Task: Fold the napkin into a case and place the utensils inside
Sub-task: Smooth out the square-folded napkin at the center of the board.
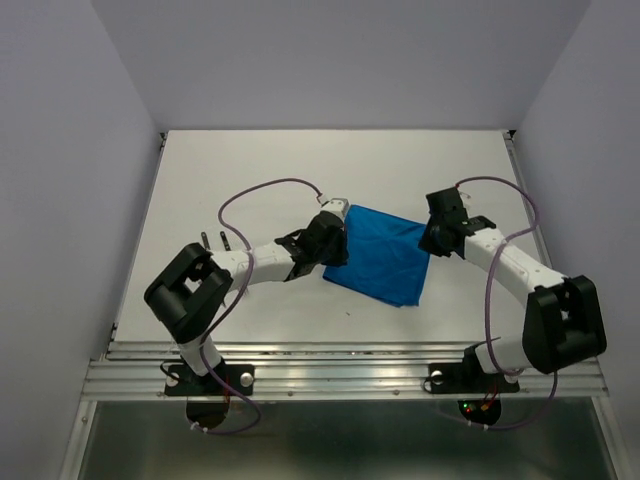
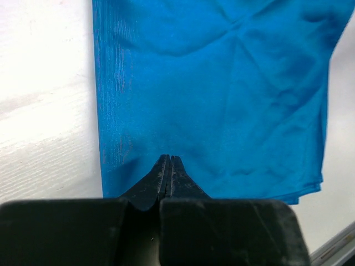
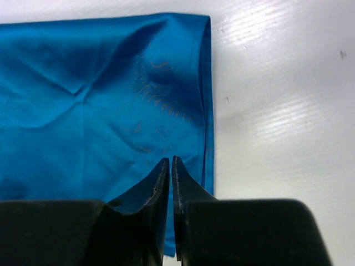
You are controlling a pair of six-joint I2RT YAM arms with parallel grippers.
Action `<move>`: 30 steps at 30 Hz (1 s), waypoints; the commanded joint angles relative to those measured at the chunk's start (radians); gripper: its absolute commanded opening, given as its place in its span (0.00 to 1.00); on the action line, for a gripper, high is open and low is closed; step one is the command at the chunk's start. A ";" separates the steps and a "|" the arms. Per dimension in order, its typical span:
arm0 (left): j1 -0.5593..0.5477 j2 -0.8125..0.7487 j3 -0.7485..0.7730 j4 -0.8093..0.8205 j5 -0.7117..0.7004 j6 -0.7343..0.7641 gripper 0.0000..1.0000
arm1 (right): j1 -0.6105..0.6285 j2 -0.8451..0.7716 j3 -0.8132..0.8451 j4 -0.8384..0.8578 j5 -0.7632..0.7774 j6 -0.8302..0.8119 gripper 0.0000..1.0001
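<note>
Above the white worktop (image 1: 250,170), top view: the napkin (image 1: 385,258), a slanted rectangle of thin bright blue cloth, lies flat between the left hand (image 1: 335,222) at its left edge and the right hand (image 1: 430,238) at its right edge, likely so the pair can keep it taut for a fold. Left wrist view: dark fingers (image 2: 161,177) pressed together, seemingly pinching cloth just inside the near edge; fine weave, soft creases. Right wrist view: fingers (image 3: 186,188) all but together, seemingly clamped beside the layered side edge.
</note>
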 commanded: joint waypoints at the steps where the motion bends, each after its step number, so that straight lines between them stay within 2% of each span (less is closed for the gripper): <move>1: 0.002 0.048 -0.017 0.038 0.014 0.000 0.00 | -0.035 0.096 0.063 0.090 0.023 -0.072 0.11; 9: 0.000 0.095 -0.080 0.086 0.087 -0.047 0.00 | -0.103 0.266 0.145 0.160 -0.005 -0.127 0.09; 21: -0.010 -0.040 -0.213 0.071 0.104 -0.095 0.00 | -0.155 0.392 0.232 0.214 -0.037 -0.149 0.09; 24: -0.010 -0.074 -0.153 0.023 0.074 -0.074 0.00 | -0.164 0.438 0.255 0.216 -0.020 -0.161 0.09; 30: -0.006 -0.051 0.078 -0.098 0.012 0.023 0.00 | -0.164 0.507 0.275 0.222 -0.034 -0.187 0.06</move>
